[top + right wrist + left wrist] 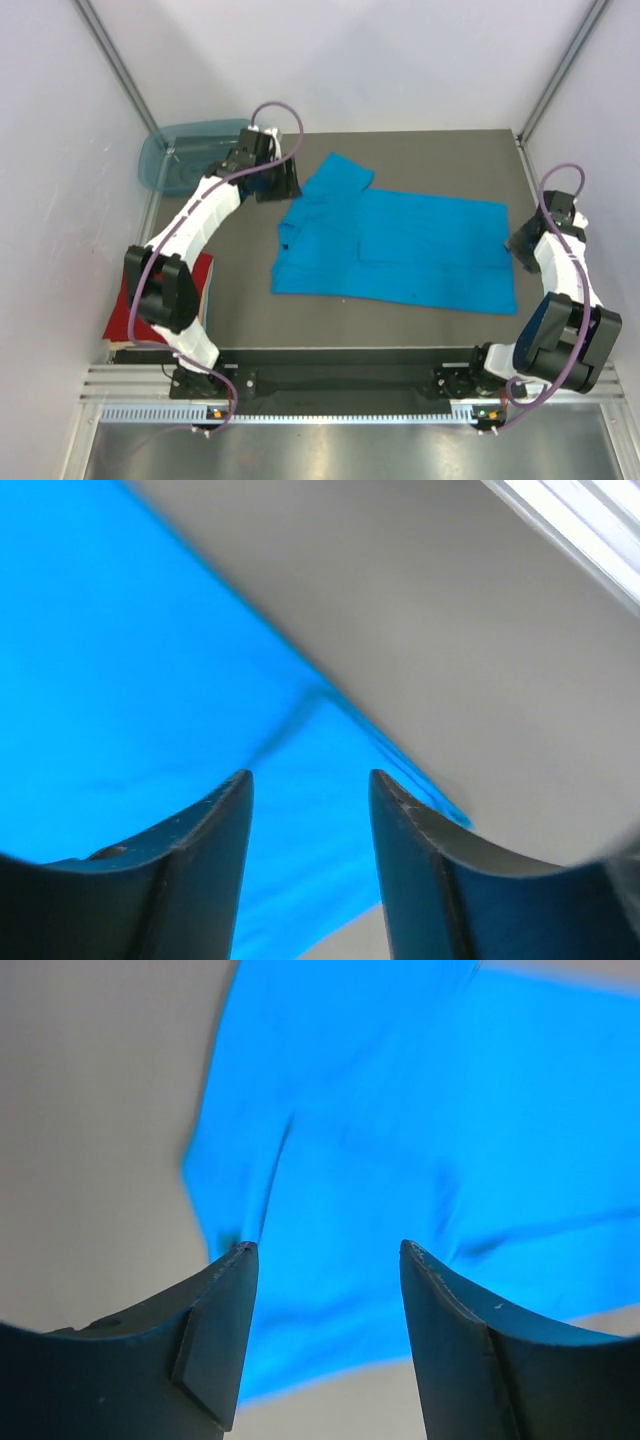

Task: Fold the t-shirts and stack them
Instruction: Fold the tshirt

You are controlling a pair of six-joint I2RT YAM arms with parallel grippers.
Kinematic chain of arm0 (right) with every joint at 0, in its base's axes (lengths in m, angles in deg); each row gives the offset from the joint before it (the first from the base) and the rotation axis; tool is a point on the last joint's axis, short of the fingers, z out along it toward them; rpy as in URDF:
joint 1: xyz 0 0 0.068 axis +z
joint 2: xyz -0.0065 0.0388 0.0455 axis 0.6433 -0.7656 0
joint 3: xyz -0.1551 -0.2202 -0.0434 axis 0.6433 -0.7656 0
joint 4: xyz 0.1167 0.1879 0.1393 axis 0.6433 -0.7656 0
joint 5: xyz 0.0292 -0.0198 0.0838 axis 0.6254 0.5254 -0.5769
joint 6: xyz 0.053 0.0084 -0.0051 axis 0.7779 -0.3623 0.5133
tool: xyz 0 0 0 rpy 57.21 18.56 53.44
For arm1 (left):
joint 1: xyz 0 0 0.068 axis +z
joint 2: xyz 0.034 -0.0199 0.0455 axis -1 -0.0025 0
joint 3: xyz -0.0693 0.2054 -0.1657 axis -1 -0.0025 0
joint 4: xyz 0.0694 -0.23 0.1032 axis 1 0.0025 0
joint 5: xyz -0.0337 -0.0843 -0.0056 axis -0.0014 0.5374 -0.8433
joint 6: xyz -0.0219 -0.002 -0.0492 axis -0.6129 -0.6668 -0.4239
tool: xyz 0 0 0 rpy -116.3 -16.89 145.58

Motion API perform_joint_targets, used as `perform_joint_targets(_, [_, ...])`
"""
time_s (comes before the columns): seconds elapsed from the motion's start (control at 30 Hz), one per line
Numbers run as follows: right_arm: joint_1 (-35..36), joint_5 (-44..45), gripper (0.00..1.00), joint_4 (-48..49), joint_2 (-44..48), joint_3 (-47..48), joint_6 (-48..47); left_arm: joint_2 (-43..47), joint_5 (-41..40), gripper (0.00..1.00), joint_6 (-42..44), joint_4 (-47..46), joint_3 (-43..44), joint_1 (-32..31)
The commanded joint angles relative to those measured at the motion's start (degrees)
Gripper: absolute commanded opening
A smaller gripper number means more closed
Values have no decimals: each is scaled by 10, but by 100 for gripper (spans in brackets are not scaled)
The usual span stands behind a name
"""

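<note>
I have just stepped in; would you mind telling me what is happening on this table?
Two robot arms are working on a turquoise t-shirt that lies partly folded on the table. The left gripper hovers at its far left end and the right gripper at its right edge. Both are open and hold nothing. A red t-shirt, already folded, lies at the near left corner; the turquoise one is not yet stacked on it.

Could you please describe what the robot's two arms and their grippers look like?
The left arm and right arm are white with black joints, each with a looping purple cable. The left gripper and right gripper have dark, tapering jaws.
</note>
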Motion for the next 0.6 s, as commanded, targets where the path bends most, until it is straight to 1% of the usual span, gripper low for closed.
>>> perform_joint_targets(0.0, [2,-106,54,123,9,37,-107,-67,23,63,43,-67,77,16])
perform_joint_targets(0.07, [2,-144,57,188,-4,40,-128,-116,52,63,34,-109,105,33])
perform_joint_targets(0.1, [2,-181,57,194,-38,62,-140,-146,77,63,32,-149,119,40])
perform_joint_targets(0.13, [2,-192,57,194,-61,82,-140,-162,95,63,34,-162,129,42])
perform_joint_targets(0.17, [2,-197,57,178,-85,106,-159,-179,104,66,38,-169,143,44])
perform_joint_targets(0.2, [2,-208,57,175,-107,149,-170,-198,109,67,46,-166,161,46])
perform_joint_targets(0.23, [2,-206,57,170,-148,168,-188,-236,123,67,50,-155,200,49])
perform_joint_targets(0.27, [2,-194,57,148,-167,190,-189,-256,129,67,54,-149,219,51])
perform_joint_targets(0.3, [2,-148,57,133,-186,236,-187,-287,128,67,57,-144,236,53])
perform_joint_targets(0.33, [2,-126,57,113,-228,264,-163,-301,118,67,57,-142,263,54])
perform_joint_targets(0.37, [2,-100,57,72,-250,293,-153,-315,117,68,58,-142,276,54])
perform_joint_targets(0.4, [2,-89,56,57,-271,345,-147,-340,117,68,61,-144,288,54])
perform_joint_targets(0.43, [2,-95,56,47,-308,366,-149,-353,115,68,65,-148,313,54])
perform_joint_targets(0.5, [4,-106,56,53,-335,405,-166,-394,108,68,78,-140,344,54])
perform_joint_targets(0.53, [4,-109,56,56,-356,414,-190,-404,103,67,83,-131,375,54])
perform_joint_targets(0.57, [4,-108,56,60,-365,426,-199,-415,92,68,88,-130,386,54])
